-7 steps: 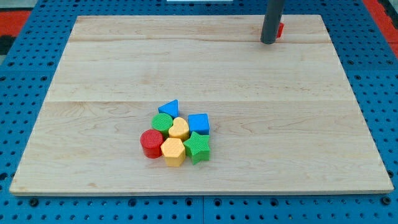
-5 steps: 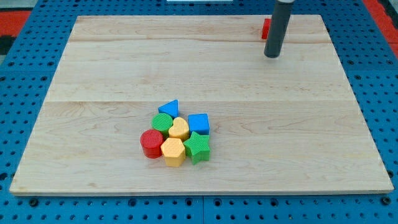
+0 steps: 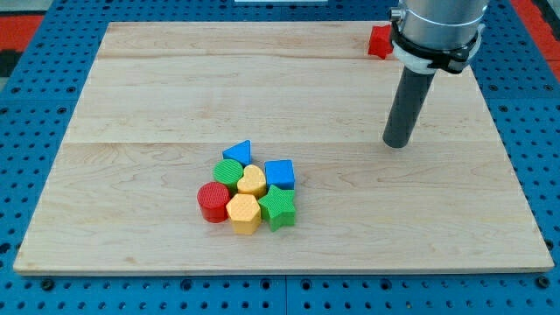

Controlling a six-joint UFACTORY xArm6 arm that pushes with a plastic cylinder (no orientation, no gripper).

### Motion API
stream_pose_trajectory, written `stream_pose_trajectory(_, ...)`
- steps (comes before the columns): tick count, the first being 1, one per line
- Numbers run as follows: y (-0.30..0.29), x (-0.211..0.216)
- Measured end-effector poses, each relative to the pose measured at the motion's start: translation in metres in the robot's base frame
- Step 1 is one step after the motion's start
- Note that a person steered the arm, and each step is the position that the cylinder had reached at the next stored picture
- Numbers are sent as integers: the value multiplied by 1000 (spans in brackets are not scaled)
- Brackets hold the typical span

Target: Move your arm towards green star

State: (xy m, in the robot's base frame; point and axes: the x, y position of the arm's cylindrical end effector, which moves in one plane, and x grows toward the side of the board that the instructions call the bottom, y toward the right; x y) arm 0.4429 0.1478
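Note:
The green star point(image 3: 278, 206) lies at the lower right of a tight cluster of blocks below the board's middle. It touches the yellow hexagon point(image 3: 243, 213) on its left, the blue cube point(image 3: 280, 174) above it and the yellow heart point(image 3: 252, 181). My tip point(image 3: 397, 143) is on the board at the view's right, well above and to the right of the green star, touching no block.
The cluster also holds a red cylinder point(image 3: 212, 201), a green cylinder point(image 3: 228, 172) and a blue triangle point(image 3: 238, 152). A red block point(image 3: 380, 41) lies near the board's top edge, behind the rod. The wooden board point(image 3: 157, 96) sits on a blue pegboard.
My tip has moved down the view from the top edge beside the red block to the board's right middle, closer to the cluster. The blocks have not moved.

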Motion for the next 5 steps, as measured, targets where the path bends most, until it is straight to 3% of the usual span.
stream_pose_trajectory(3, 23, 17)
stream_pose_trajectory(4, 23, 51)
stream_pose_trajectory(5, -21, 89)
